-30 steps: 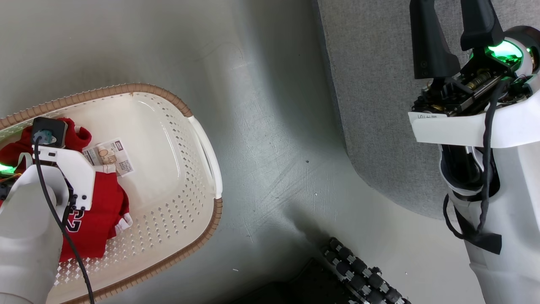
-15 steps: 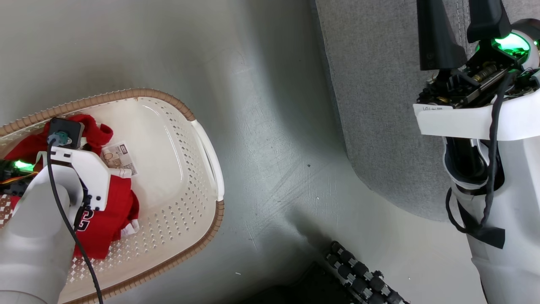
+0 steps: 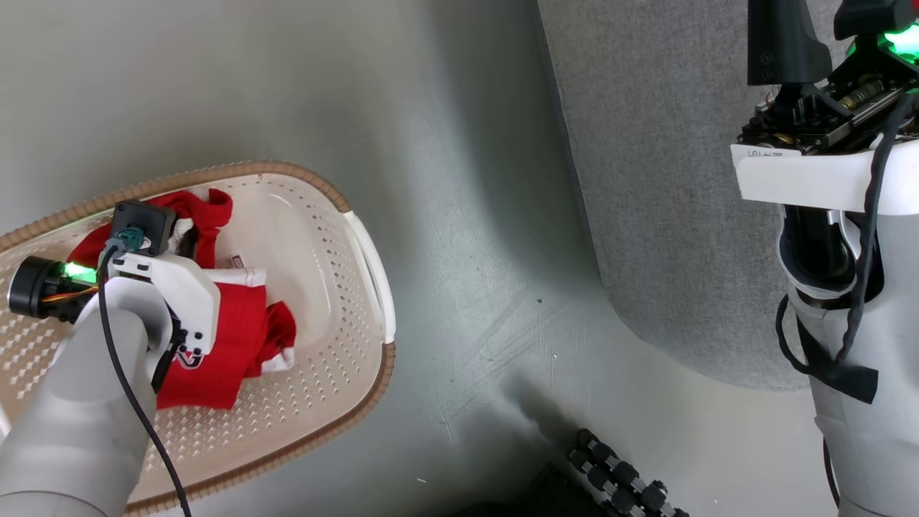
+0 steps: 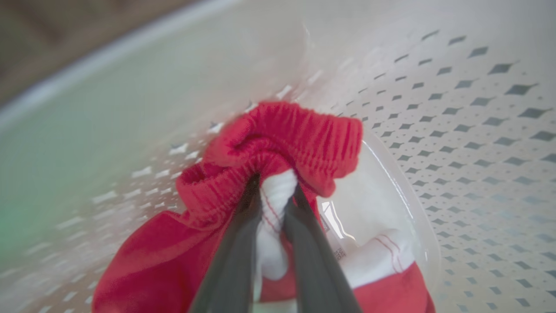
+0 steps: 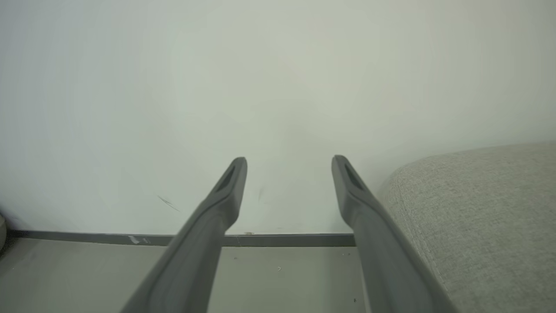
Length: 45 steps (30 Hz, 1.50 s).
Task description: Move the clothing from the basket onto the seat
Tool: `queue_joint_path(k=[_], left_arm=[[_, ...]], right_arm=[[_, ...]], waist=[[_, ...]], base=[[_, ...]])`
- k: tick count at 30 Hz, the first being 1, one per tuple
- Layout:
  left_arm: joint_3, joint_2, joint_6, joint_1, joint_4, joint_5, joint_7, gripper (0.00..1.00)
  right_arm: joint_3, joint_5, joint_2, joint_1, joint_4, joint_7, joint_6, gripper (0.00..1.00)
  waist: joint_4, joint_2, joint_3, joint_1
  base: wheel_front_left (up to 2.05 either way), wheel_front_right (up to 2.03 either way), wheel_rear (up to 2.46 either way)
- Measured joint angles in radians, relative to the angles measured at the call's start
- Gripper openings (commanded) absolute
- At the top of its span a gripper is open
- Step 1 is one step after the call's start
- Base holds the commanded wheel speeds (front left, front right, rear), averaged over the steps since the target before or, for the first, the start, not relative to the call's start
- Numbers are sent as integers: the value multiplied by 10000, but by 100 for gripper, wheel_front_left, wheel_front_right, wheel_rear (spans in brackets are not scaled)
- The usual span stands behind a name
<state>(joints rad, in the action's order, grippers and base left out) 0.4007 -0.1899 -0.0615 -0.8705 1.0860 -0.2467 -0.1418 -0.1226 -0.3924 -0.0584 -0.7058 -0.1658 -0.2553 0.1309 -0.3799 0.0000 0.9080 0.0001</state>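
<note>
**Pinching the clothing inside the basket**

At the left of the head view, the cream basket [image 3: 327, 359] sits on the grey-green floor [image 3: 467, 251], with the red clothing [image 3: 240, 330] bunched in it beneath the pale left forearm. The left wrist view shows the left gripper [image 4: 274, 184] nearly closed – its two dark fingers [image 4: 234, 243] squeeze a white-trimmed fold just below the ribbed red waistband. The rest of the garment hangs down toward the perforated basket bottom. Across a strip of bare floor to the right, well apart from the basket, stands the grey seat [image 3: 668, 215], with no garment on its visible part. At the far right the right gripper [image 5: 289, 167] is spread wide and holds nothing – it points toward a pale wall [image 5: 278, 87], the seat's rounded corner just beside it.
</note>
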Motion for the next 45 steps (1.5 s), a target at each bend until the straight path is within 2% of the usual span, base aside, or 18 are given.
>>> queue_joint_path(k=[9, 27, 45], left_arm=[[159, 454, -272, 215, -151, -86, -717, 0], [107, 970, -481, 887, -1011, -539, -1066, 0], [-479, 1221, -571, 2068, -4358, -966, -1076, 0]], right_arm=[[102, 125, -178, 7, 127, 0, 0, 100], [474, 138, -623, 452, 433, 0, 0, 100], [485, 134, -1085, 1574, 869, 0, 0, 100]], waist=[[352, 0, -646, 0], [1123, 0, -2298, 0], [1906, 0, -4299, 0]], base=[[0, 0, 0], [0, 0, 0], [0, 0, 0]])
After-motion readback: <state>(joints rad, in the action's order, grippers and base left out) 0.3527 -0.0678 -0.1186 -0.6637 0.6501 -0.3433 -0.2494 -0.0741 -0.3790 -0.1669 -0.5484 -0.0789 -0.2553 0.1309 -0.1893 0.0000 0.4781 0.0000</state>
